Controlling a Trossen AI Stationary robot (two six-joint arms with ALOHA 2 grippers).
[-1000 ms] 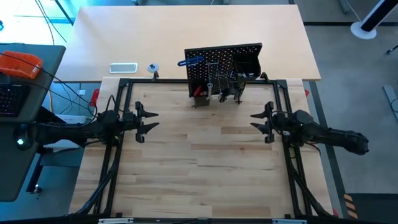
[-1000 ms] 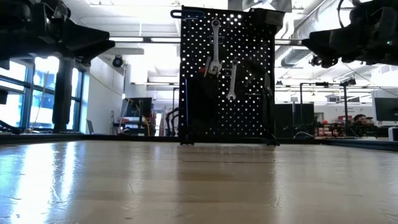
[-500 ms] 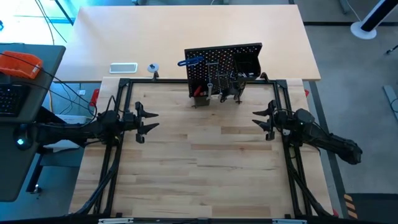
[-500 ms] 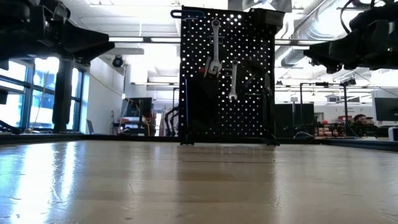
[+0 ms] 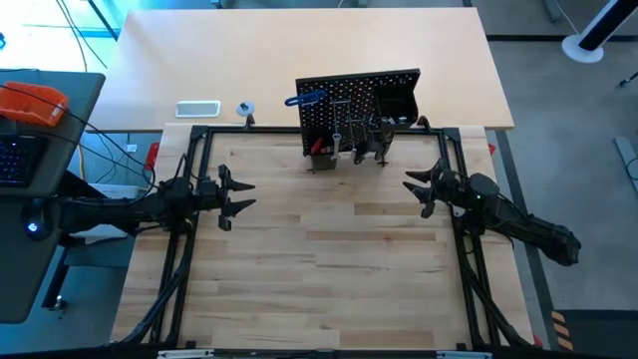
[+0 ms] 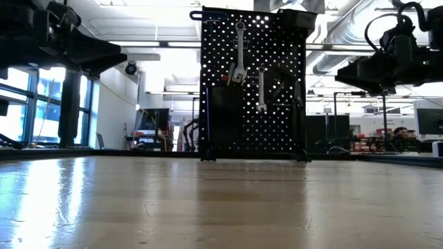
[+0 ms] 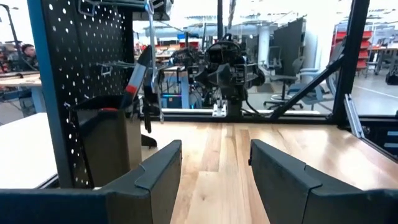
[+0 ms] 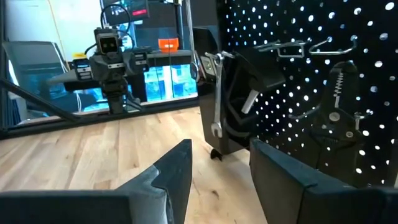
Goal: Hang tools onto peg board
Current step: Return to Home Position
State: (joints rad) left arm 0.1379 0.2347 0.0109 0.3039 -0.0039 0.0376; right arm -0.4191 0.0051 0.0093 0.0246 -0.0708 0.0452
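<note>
The peg board (image 5: 359, 112) stands upright at the table's far edge. On it hang tools: a blue-handled key (image 5: 307, 98), silver wrenches (image 6: 239, 52), pliers (image 8: 336, 106) and a red-and-black clamp (image 7: 134, 81). A black bin (image 5: 397, 100) sits on its right side. My left gripper (image 5: 239, 194) hovers open above the table's left side, level, with nothing between its fingers (image 7: 155, 174). My right gripper (image 5: 417, 189) hovers open on the right, slanted toward the peg board, nothing between its fingers (image 8: 177, 165).
A black frame (image 5: 199, 135) runs around the wooden work surface (image 5: 329, 259). Behind it, on the far table, lie a white tray (image 5: 197, 108) and a small tape roll (image 5: 245, 108). An orange device (image 5: 35, 100) sits on a desk at the left.
My right gripper has swung its fingers toward the far edge and the peg board, and has sunk a little; it stays open. The smaller silver wrench on the board has swung a little and hangs straighter.
</note>
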